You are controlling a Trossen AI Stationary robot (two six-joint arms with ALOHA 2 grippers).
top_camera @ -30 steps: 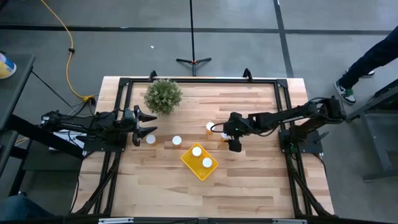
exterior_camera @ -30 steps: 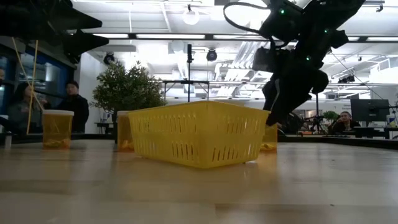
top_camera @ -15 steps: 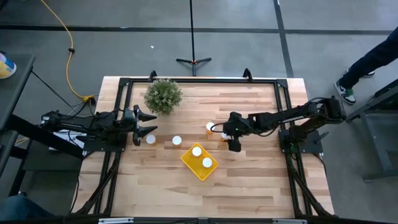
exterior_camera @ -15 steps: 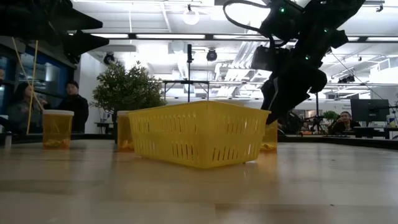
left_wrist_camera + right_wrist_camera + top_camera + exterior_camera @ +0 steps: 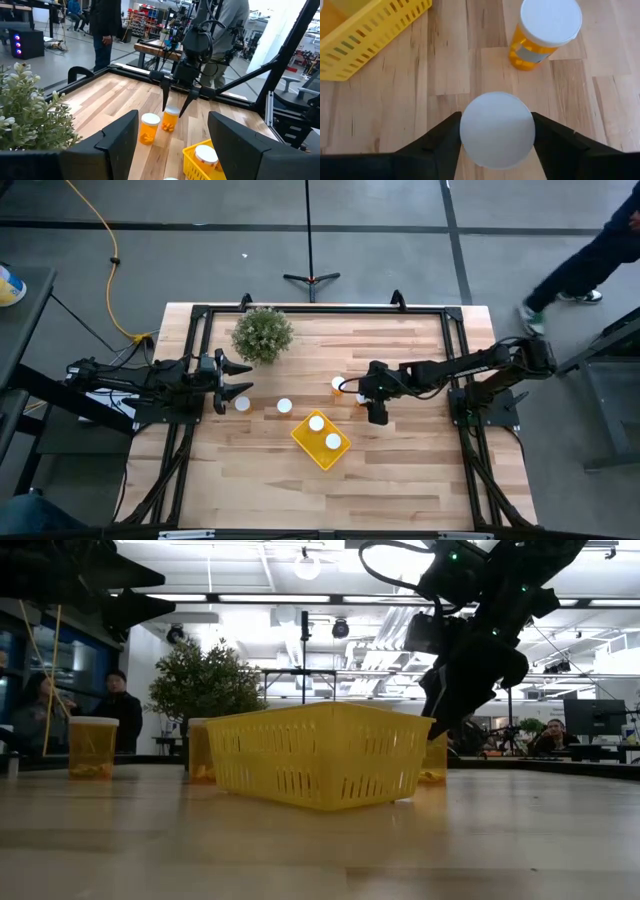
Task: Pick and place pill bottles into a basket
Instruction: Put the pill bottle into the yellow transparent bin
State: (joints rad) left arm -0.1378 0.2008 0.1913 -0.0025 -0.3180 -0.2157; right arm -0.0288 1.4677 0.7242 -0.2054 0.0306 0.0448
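Observation:
The yellow basket lies on the table near the middle, with two white-capped pill bottles standing in it. My right gripper is just beyond the basket's far right corner, shut on an upright pill bottle. Another bottle stands on its base close beside that one. Two more bottles stand on the table to the left. My left gripper hangs open and level above the table's left side, holding nothing. My right gripper pinches the bottle's white cap between its two fingers, one on each opposite side of the rim. The fingers slant down at it from the table's right. The bottle is upright; the cap hides its body and base.
A round green potted plant stands at the far left of the table. The black frame rail runs around the table's edge. People show in the room beyond the table. Bare wood lies in front of the basket toward the near edge.
Neither arm has visibly moved. A person beyond the table's far right corner has walked on.

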